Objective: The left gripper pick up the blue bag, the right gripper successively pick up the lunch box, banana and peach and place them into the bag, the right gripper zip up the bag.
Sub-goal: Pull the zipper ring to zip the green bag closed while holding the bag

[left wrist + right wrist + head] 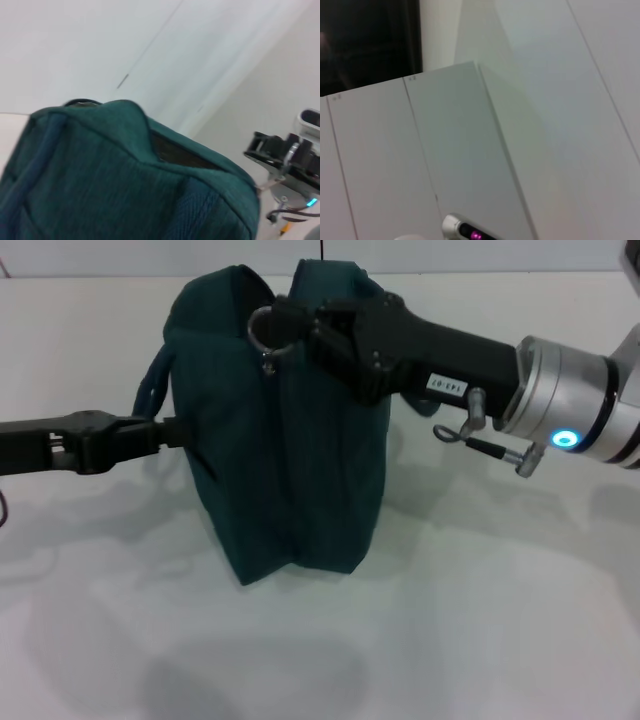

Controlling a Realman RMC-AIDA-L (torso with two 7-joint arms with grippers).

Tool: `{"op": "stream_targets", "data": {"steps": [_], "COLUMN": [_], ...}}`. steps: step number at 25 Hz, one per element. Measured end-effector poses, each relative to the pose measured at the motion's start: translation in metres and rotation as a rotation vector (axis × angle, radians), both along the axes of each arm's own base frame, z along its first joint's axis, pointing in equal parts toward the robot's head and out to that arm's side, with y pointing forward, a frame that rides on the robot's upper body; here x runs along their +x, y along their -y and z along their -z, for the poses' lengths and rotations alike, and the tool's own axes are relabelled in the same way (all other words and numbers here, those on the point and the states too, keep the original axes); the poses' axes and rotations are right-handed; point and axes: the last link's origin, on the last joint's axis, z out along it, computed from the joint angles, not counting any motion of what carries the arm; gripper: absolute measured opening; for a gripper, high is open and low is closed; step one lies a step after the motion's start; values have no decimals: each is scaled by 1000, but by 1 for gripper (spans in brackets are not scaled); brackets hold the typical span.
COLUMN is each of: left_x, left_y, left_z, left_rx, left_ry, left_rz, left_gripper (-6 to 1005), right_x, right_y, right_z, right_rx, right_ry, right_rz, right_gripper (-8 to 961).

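Observation:
The blue bag (pixel 285 430) stands upright in the middle of the white table, with its loop handles (pixel 150 390) hanging on its left side. My left gripper (pixel 170 435) reaches in from the left and is shut on the bag's side by the handles. At the top of the bag, my right gripper (pixel 292 322) comes in from the right and is shut on the silver ring zipper pull (pixel 264 332). The left wrist view shows the bag (pixel 100 170) up close, with a dark slit (pixel 175 152) along its top seam. No lunch box, banana or peach is in view.
The white table (pixel 480 620) spreads in front of and to the right of the bag. My right arm's silver wrist (pixel 570 405) with a blue light hangs over the table at right, and it also shows in the left wrist view (pixel 295 155). The right wrist view shows mostly white wall panels.

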Motion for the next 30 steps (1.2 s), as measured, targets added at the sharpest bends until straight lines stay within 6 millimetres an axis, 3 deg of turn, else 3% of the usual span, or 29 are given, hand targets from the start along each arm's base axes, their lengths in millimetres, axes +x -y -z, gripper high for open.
{"op": "stream_targets", "data": {"steps": [11,30], "left_x": [-13,7], "left_y": [8,4], "left_z": [1,24], "left_rx": [19,-58], "left_ry": [-16,-5], "left_rz": [-40,65], "left_gripper": [-1,-1], "right_x": [0,-1], "right_y": [7,-9], "right_z": [5,10], "right_rx": [-29,-42], "right_ry": [2,49], "right_rz": [-15,59], "right_gripper": [68,70]}}
